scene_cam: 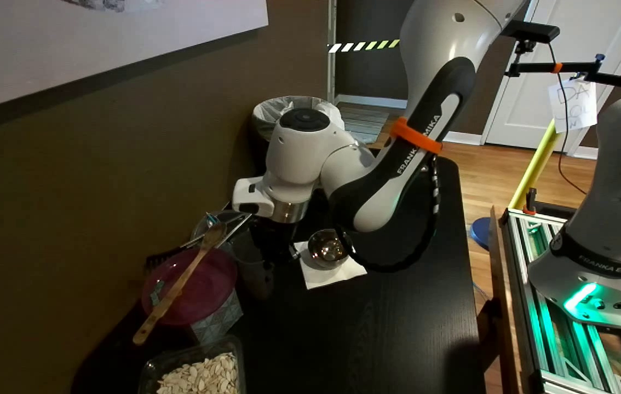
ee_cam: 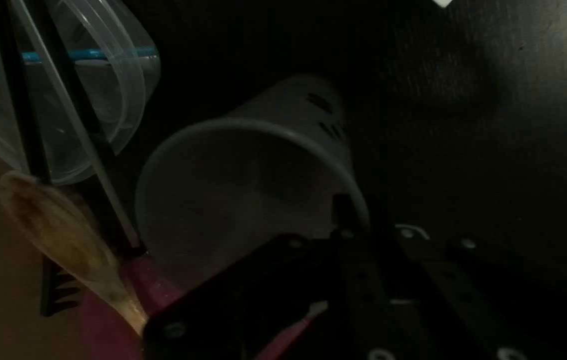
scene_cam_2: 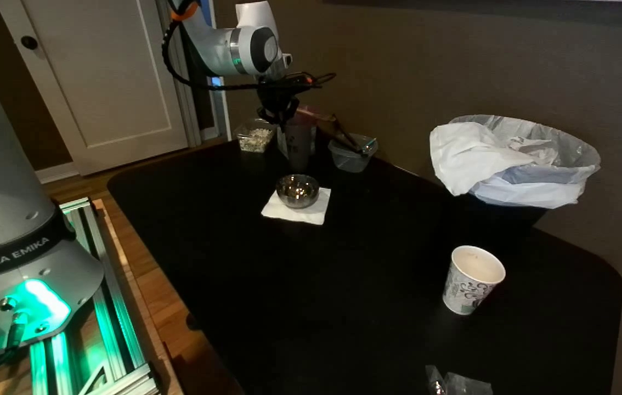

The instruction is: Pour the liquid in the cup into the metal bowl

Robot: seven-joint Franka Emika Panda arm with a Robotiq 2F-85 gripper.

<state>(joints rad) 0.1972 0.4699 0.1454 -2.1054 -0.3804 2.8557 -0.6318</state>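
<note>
The cup (scene_cam: 254, 268) is a greyish translucent tumbler standing upright near the wall side of the table; it also shows in an exterior view (scene_cam_2: 300, 145). In the wrist view the cup (ee_cam: 248, 185) is seen into from above; its inside is too dark to make out liquid. My gripper (ee_cam: 362, 215) has one finger inside the rim and one outside, close together on the cup's wall. The gripper (scene_cam: 277, 254) also shows in an exterior view (scene_cam_2: 280, 115). The shiny metal bowl (scene_cam: 328, 249) sits apart from the cup on a white napkin, also in an exterior view (scene_cam_2: 297, 191).
Beside the cup are a pink bowl (scene_cam: 201, 284) with a wooden spoon (scene_cam: 179, 284) across it, a clear container (scene_cam_2: 350, 156) with utensils, and a tub of pale flakes (scene_cam: 198, 375). A white paper cup (scene_cam_2: 473, 280) and a lined bin (scene_cam_2: 514, 159) stand farther along.
</note>
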